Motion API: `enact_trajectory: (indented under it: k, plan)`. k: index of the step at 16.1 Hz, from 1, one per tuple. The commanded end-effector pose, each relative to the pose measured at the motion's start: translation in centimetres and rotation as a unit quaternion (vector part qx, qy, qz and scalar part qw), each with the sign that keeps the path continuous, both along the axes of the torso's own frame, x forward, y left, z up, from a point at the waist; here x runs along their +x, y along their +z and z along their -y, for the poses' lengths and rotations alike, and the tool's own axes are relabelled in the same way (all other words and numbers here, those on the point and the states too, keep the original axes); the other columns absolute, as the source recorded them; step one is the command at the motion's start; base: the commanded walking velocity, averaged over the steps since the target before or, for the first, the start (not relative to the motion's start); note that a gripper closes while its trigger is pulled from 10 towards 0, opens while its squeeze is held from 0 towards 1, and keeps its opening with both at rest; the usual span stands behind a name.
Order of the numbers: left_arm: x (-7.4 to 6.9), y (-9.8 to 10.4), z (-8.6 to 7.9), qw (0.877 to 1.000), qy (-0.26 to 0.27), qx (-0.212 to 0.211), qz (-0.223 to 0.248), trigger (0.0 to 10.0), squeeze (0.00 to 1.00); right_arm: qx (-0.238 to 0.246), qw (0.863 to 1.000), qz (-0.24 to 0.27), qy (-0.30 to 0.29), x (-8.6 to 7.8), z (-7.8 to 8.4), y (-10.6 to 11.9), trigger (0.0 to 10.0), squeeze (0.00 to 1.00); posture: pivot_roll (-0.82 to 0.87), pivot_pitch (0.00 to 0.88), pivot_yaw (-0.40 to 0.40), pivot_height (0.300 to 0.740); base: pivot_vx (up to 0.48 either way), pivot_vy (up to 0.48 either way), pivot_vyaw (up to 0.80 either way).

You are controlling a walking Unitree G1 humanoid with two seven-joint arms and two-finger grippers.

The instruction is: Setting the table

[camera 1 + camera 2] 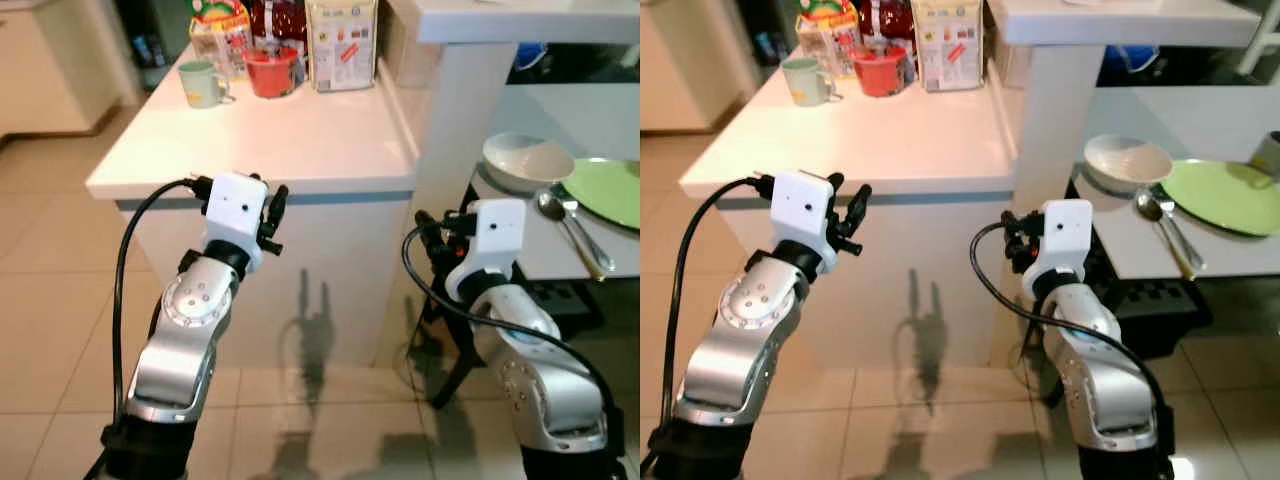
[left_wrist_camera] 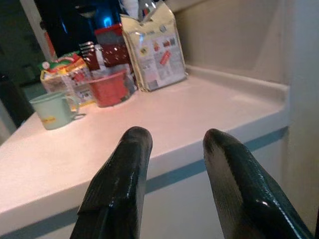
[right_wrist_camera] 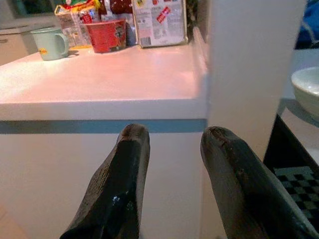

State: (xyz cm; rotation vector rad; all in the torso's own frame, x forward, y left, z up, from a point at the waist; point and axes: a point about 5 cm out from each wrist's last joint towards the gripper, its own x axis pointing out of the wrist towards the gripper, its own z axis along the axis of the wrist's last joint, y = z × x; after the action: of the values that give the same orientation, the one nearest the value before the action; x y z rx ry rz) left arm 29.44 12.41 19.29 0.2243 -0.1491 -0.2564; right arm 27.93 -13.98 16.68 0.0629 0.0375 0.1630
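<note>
Your left gripper hangs released and empty just short of the white counter; the right gripper is likewise spread, holding nothing, below the counter edge by the white post. The table things sit apart: pale green mug and red cup at the counter's far end among food packets; white bowl, spoon and green plate on the lower table to your right. Probably you should step closer before reaching; the mug is well beyond either arm. Beige tiled floor lies underfoot.

White pillar between counter and table
</note>
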Motion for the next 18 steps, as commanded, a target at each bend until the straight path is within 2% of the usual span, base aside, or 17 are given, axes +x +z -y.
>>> enact_trajectory:
  k: [1, 2, 4, 7, 11, 14, 18]
  plan:
    - [0.1, 0.2, -0.8, 1.0, 0.02, 0.006, 0.007, 10.0, 0.0, 0.001, 1.0, 0.01, 0.011, 0.1, -0.5, 0.4, 10.0, 0.0, 0.01, 0.0, 0.005, 0.74, 0.0, 0.465, 0.0]
    - [0.2, 0.4, -0.9, 0.999, 0.028, 0.01, 0.016, 10.0, 0.0, -0.001, 1.0, 0.011, 0.011, 0.2, -0.5, 0.4, 10.0, 0.0, 0.01, 0.0, 0.005, 0.74, 0.0, 0.289, 0.0]
    - [0.5, 0.5, -1.0, 0.998, 0.042, 0.042, 0.023, 10.0, 0.0, -0.002, 1.0, 0.014, 0.008, 0.3, -0.4, 0.5, 10.0, 0.0, 0.01, 0.0, 0.005, 0.74, 0.0, -0.48, 0.0]
    - [0.8, 0.7, -1.7, 0.997, 0.076, 0.02, 0.023, 10.0, 0.0, 0.001, 1.0, 0.023, -0.003, 0.7, -0.1, 0.9, 10.0, 0.0, 0.01, 0.0, -0.002, 0.74, 0.0, -0.16, 0.0]
    - [1.2, 1.7, -1.6, 0.997, 0.067, -0.005, 0.037, 10.0, 0.0, -0.003, 0.998, 0.049, -0.028, 1.4, 0.2, 2.0, 10.0, 0.0, 0.01, 0.0, 0.0, 0.74, 0.0, 0.0, 0.0]
    - [1.2, 2.0, -1.2, 0.998, 0.054, -0.009, 0.043, 10.0, 0.0, 0.001, 0.996, 0.067, -0.06, 1.8, 1.1, 2.9, 10.0, 0.0, 0.01, 0.0, 0.004, 0.74, 0.347, 0.0, 0.0]
    - [1.2, 2.4, -1.0, 0.998, 0.042, -0.014, 0.047, 10.0, 0.0, 0.0, 0.995, 0.077, -0.069, 2.0, 1.4, 3.2, 10.0, 0.0, 0.01, 0.0, 0.008, 0.74, 0.444, 0.0, 0.11]
